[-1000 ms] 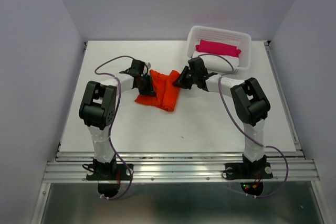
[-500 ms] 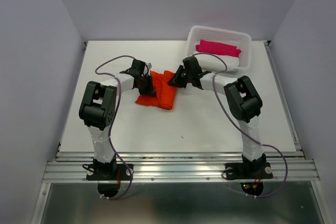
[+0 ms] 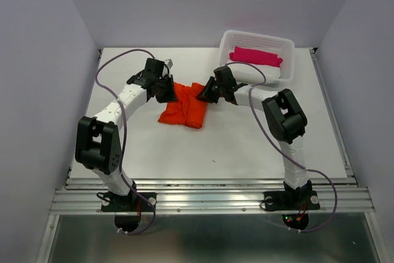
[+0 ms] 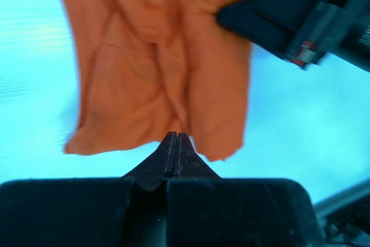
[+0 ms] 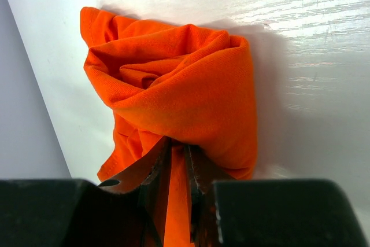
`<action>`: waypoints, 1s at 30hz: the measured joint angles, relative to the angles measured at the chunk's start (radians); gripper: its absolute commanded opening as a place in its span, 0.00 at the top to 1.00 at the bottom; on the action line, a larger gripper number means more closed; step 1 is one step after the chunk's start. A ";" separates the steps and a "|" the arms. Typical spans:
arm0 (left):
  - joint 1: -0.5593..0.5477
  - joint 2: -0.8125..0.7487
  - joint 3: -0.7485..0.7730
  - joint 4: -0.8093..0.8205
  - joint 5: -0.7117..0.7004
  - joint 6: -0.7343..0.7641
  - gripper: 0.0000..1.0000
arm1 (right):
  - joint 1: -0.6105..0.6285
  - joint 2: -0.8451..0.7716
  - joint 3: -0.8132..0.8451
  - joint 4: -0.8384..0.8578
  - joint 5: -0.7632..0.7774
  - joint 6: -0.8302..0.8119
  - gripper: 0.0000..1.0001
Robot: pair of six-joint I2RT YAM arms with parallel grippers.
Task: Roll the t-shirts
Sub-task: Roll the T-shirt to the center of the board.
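We are drawing left gripper (image 4: 176, 143) back off t-shirt (image 3: 184, 110), toward tabletop's (image 3: 246, 146) far-left corner, jaws shut, empty. Right gripper (image 5: 176, 153) is pinching rolled end alone, so roll is looking unfinished.

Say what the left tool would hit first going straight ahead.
The orange t-shirt: the shut left tool points straight at its near edge, not touching, well above it.
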 measured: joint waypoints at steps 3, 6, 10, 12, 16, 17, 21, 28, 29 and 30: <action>-0.030 -0.005 -0.006 0.038 0.084 -0.020 1.00 | 0.000 0.000 0.000 0.000 0.000 0.000 0.78; -0.084 0.013 -0.033 0.114 0.190 -0.062 1.00 | 0.000 0.000 0.002 -0.002 0.000 -0.004 0.78; -0.143 0.079 -0.058 0.200 0.293 -0.113 1.00 | 0.000 0.000 0.010 -0.016 0.000 -0.014 0.78; -0.163 0.122 -0.064 0.224 0.314 -0.129 1.00 | 0.000 0.000 0.017 -0.029 0.001 -0.023 0.78; -0.162 0.183 -0.071 0.229 0.311 -0.138 1.00 | 0.001 -0.003 0.019 -0.038 0.001 -0.037 0.77; -0.159 0.193 -0.071 0.230 0.306 -0.138 1.00 | 0.001 -0.005 0.019 -0.042 0.002 -0.042 0.77; -0.126 0.220 -0.090 0.242 0.294 -0.132 1.00 | 0.002 -0.018 0.019 -0.064 0.012 -0.064 0.77; -0.080 0.223 -0.109 0.260 0.300 -0.118 1.00 | 0.000 -0.027 0.039 -0.119 0.023 -0.108 0.76; -0.080 0.223 -0.109 0.261 0.302 -0.116 1.00 | 0.000 -0.027 0.045 -0.126 0.023 -0.113 0.76; -0.080 0.223 -0.109 0.262 0.304 -0.113 1.00 | 0.000 -0.027 0.050 -0.134 0.023 -0.120 0.75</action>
